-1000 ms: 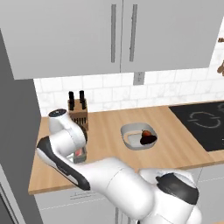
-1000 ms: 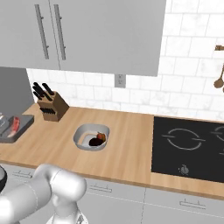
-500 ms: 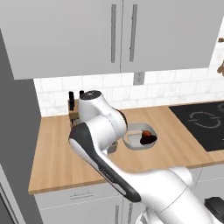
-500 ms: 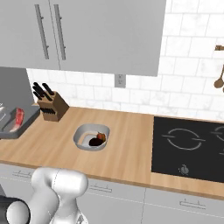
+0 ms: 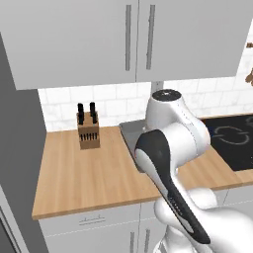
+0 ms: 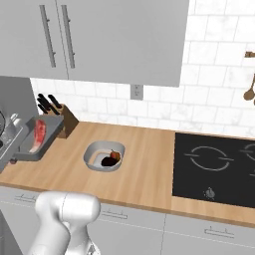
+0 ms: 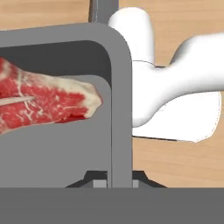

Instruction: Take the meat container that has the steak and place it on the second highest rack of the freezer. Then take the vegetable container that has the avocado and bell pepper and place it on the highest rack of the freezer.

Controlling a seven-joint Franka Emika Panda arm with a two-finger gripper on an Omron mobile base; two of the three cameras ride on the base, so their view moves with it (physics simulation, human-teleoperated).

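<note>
Tray with steak being carried off the counter, heading right

The gripper [image 7: 113, 183] is clamping the rim of the meat container [image 6: 36, 142], jaws closed on its wall; the steak [image 7: 41, 101] is lying inside; compared with a second ago the tray is riding higher and swinging over the counter [image 6: 149, 154]; the vegetable container [image 6: 102, 157] is waiting mid-counter with avocado [image 6: 107, 161] and bell pepper [image 6: 116, 155]; the freezer [image 5: 17, 173] is standing at the left, racks hidden.
</note>
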